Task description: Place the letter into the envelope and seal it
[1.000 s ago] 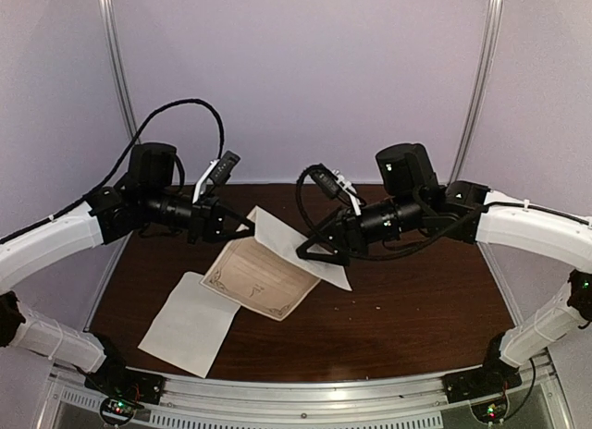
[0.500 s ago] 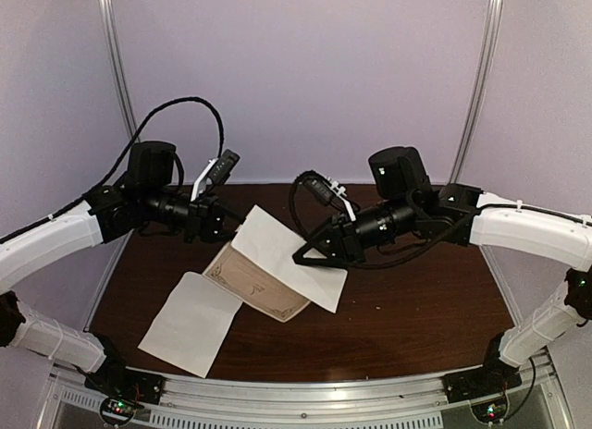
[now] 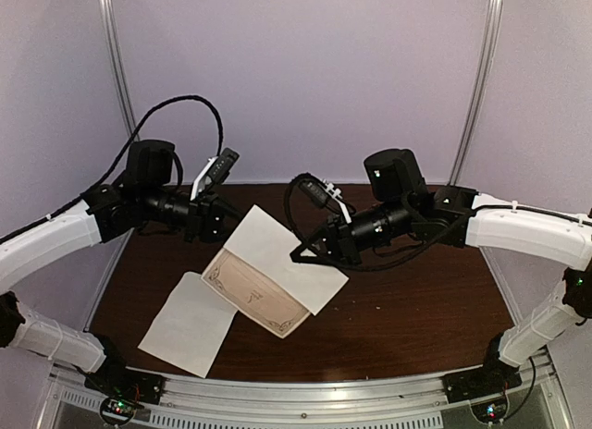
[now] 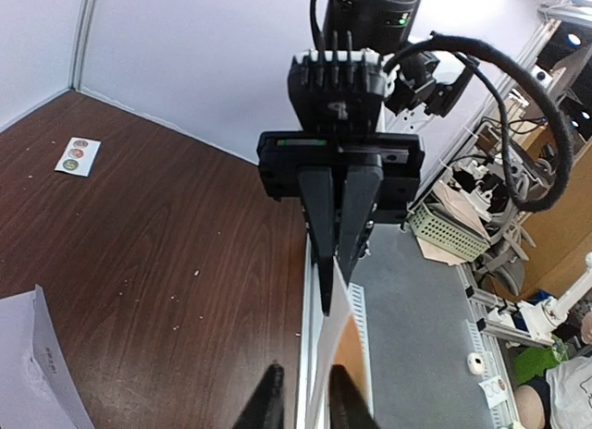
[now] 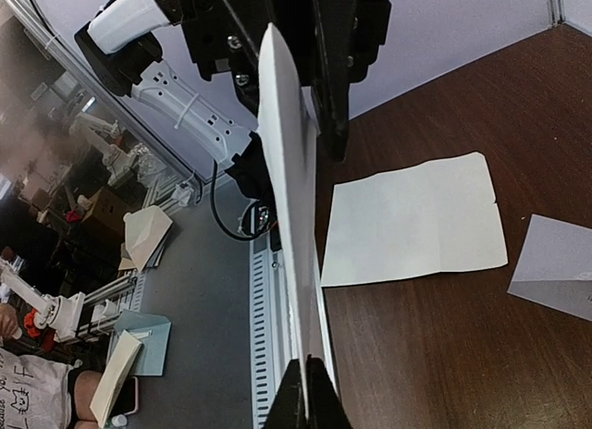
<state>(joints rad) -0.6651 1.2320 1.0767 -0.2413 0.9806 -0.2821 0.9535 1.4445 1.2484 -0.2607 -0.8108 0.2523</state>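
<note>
- Above the table [image 3: 416, 309], the envelope [image 3: 277, 253] is hanging between both grippers: pale grey-white, oblong, with one tan bordered letter [image 3: 250, 295] sticking out below.
- The right gripper [image 3: 298, 257] is pinching its edge, jaws fully closed.
- The left gripper [image 4: 305, 383] is straddling the opposite corner, jaws slightly parted.
- One white sheet [image 3: 190, 323], a second sheet [image 5: 555, 267] and one sticker card [image 4: 79, 156] are lying on the wood.

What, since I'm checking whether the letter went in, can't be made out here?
Inside of the envelope: both wrist views see it edge-on; top view too small.
Whether the left gripper pinches it: left wrist view, bottom edge crops the fingers.
Print on the sticker card: left wrist view, too small.
</note>
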